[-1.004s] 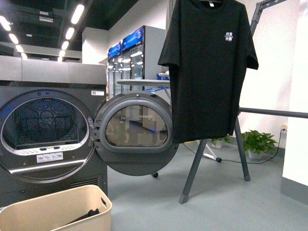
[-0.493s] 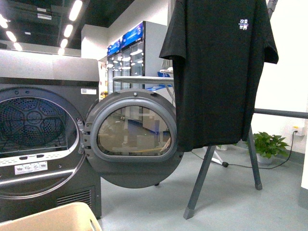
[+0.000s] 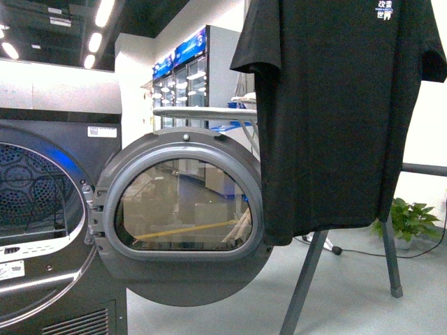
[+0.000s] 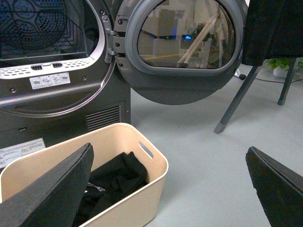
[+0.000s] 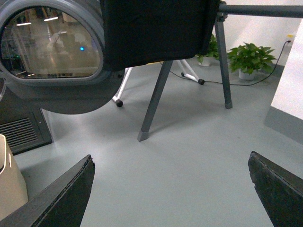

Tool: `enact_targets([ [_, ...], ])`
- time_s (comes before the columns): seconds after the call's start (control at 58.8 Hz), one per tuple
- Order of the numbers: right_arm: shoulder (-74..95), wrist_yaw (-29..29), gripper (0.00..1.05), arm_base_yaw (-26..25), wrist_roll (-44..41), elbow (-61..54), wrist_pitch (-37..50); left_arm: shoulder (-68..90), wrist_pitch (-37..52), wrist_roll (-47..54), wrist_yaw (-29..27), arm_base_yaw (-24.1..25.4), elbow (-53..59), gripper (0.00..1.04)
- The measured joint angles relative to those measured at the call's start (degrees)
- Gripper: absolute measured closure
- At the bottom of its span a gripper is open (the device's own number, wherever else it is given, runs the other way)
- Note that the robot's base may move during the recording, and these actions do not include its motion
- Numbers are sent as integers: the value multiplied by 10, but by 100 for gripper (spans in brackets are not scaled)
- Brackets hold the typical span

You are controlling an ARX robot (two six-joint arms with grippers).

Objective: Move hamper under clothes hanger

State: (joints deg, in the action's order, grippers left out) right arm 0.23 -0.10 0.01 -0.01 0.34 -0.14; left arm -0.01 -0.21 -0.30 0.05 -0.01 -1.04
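The beige hamper (image 4: 130, 208) stands on the floor in front of the dryer, with dark clothes (image 4: 113, 182) inside; it is out of the front view. A sliver of it shows in the right wrist view (image 5: 8, 182). The clothes hanger (image 3: 305, 283), a dark grey tube rack, stands to the right with a black T-shirt (image 3: 335, 118) hanging on it; its legs (image 4: 236, 101) (image 5: 156, 97) rest on bare floor. My left gripper (image 4: 168, 148) is open above the hamper's right end, holding nothing. My right gripper (image 5: 170, 155) is open over the floor, near the rack's leg.
A grey dryer (image 3: 49, 230) stands at the left, its round door (image 3: 185, 216) swung open toward the rack. Potted plants (image 5: 248, 59) and a cable lie behind the rack. A white wall corner (image 5: 289, 94) is at the right. Grey floor (image 5: 189, 175) lies between hamper and rack.
The front view has closed in on the dryer door and the T-shirt, which look larger. The hamper has slipped out of that view at the bottom.
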Motion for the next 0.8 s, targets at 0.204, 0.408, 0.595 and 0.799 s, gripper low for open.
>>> enact_targets([
  [0.204, 0, 0, 8, 0, 0, 0, 0, 0, 0, 0, 0, 0, 0, 7],
  [0.408, 0, 3, 8, 0, 0, 0, 0, 1, 0, 0, 2, 0, 0, 7],
  [0.595, 0, 2, 8, 0, 0, 0, 0, 1, 0, 0, 1, 0, 0, 7],
  [0.799, 0, 1, 8, 0, 0, 0, 0, 0, 0, 0, 0, 0, 0, 7],
])
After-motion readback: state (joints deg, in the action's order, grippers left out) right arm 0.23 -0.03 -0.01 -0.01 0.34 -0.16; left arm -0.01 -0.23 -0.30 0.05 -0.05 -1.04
